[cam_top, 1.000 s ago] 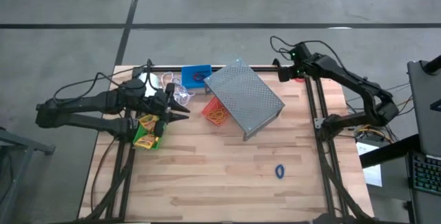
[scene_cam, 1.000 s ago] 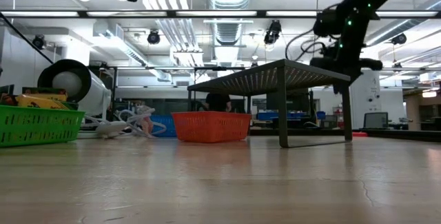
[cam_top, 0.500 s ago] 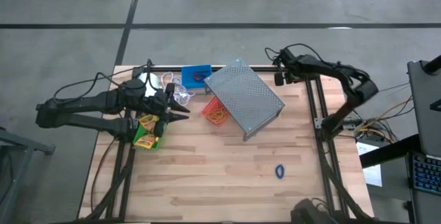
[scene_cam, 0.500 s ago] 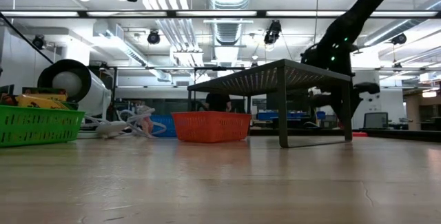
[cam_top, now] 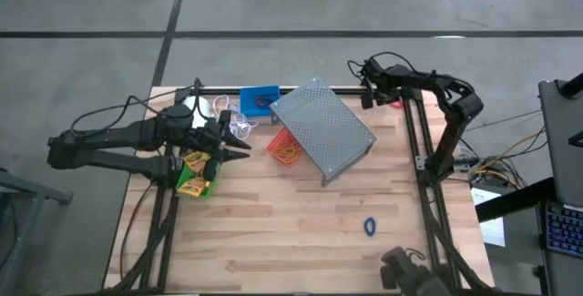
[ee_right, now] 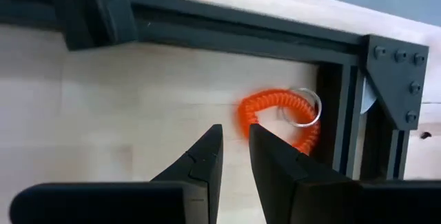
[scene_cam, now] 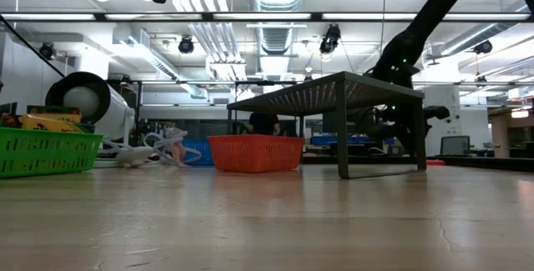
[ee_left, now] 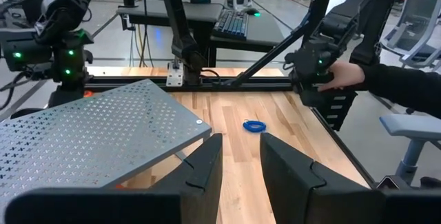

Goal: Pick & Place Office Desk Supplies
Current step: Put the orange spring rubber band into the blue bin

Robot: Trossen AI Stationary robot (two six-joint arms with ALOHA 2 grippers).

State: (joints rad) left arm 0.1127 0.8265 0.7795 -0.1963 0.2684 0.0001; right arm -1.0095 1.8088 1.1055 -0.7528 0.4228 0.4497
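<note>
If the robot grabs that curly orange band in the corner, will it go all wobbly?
Probably. The orange-red coiled ring band looks like springy plastic coil, so it would likely stretch and sag. It looks thin, so probably light. Lying flat against the black frame rail, it shouldn't roll.

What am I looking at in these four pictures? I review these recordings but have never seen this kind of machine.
It is a robot with two dark arms at a wooden table. One picture looks straight down, one looks level across the tabletop, and two come from cameras on the arms' wrists. The left hand hangs above a green bin holding crayon boxes. The right hand hovers at the far right corner over a red coiled band. Both hands hold nothing, their fingers slightly apart. Also on the table: a grey perforated rack, an orange bin, a blue bin and a blue band. A person's hand shows beyond the table.
</note>
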